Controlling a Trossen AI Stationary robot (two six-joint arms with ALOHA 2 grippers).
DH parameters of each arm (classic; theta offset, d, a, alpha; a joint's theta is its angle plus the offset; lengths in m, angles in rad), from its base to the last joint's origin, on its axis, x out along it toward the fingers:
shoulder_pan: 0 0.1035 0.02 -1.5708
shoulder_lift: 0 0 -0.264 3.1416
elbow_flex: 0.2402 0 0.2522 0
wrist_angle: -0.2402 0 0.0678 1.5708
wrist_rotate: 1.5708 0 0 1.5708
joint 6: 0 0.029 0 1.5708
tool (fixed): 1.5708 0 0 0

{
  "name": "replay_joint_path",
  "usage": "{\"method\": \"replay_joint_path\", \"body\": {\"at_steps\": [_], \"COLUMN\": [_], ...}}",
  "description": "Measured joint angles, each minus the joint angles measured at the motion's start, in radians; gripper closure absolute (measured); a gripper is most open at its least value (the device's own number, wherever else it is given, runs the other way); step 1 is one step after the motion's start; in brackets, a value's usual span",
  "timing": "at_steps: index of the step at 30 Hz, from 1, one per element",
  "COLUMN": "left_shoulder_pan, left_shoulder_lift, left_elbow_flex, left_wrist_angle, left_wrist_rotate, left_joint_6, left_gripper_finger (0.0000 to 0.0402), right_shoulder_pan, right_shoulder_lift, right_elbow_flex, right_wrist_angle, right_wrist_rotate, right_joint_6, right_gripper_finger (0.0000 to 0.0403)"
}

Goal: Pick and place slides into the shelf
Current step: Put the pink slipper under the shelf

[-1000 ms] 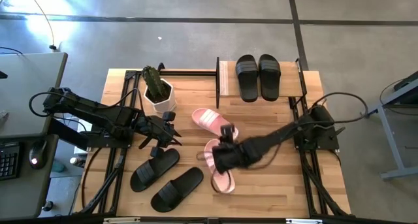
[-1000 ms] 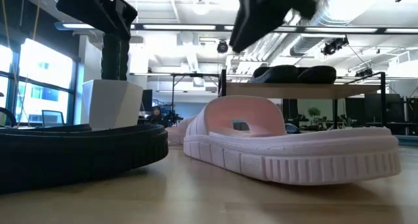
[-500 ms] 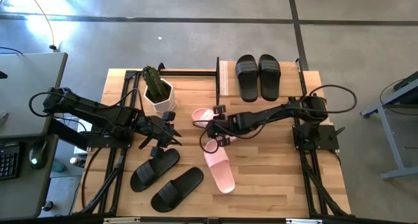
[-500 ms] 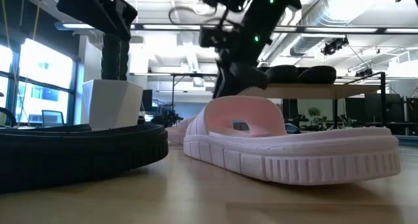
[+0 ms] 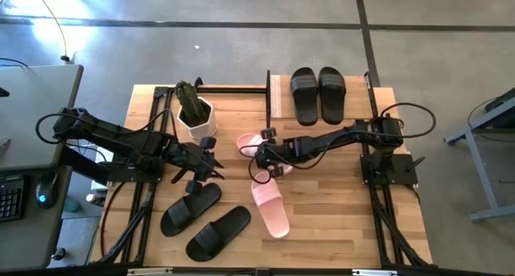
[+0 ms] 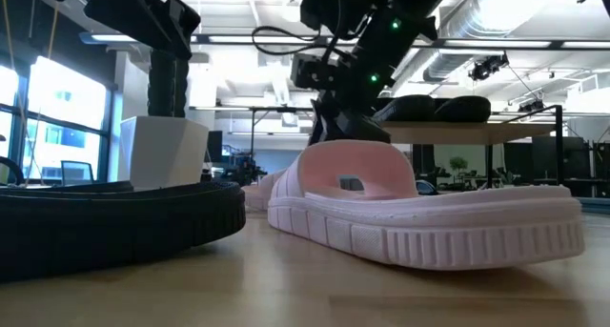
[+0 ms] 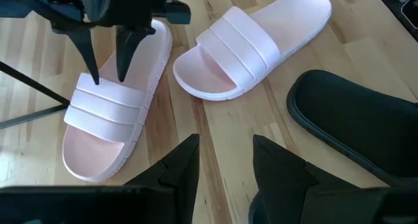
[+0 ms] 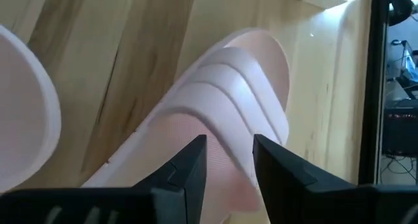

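Right claw spread narrowly, tips down just over pink slide's strap, nothing pinched. Left claw w/ fingers apart, empty, hanging over table nr black slides.

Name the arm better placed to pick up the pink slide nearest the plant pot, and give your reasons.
Right. The right gripper is open, right above that pink slide, fingers pointed at its strap. The left gripper waits farther off beside the black slides, and the right arm is nearer the shelf.
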Motion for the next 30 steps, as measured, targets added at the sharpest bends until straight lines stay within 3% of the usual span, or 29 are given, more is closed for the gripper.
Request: {"method": "replay_joint_path", "body": {"at_steps": [11,19,22,27,30], "left_shoulder_pan": [0.000,0.000,0.000,0.000,0.000], "left_shoulder_lift": [0.000,0.000,0.000,0.000,0.000], "left_elbow_flex": [0.000,0.000,0.000,0.000,0.000], "left_wrist_angle": [0.000,0.001,0.001,0.001,0.001], "left_wrist_rotate": [0.000,0.000,0.000,0.000,0.000], "left_joint_6": [0.000,-0.001,-0.001,-0.001,-0.001], "left_gripper_finger": [0.0273,0.0273,0.0273,0.0273,0.0273], "right_shoulder_pan": [-0.028,-0.024,-0.018,-0.018,-0.010], "right_shoulder_lift": [0.026,0.048,0.048,0.048,0.044], "right_elbow_flex": [-0.002,-0.002,-0.002,-0.002,-0.001], "right_wrist_angle": [0.008,0.064,0.068,0.070,0.066], "right_wrist_rotate": [-0.025,0.045,0.097,0.085,0.122], "right_joint_6": [0.000,0.004,0.007,0.057,0.111], "right_gripper_finger": [0.0289,0.0293,0.0317,0.0390,0.0392]}}
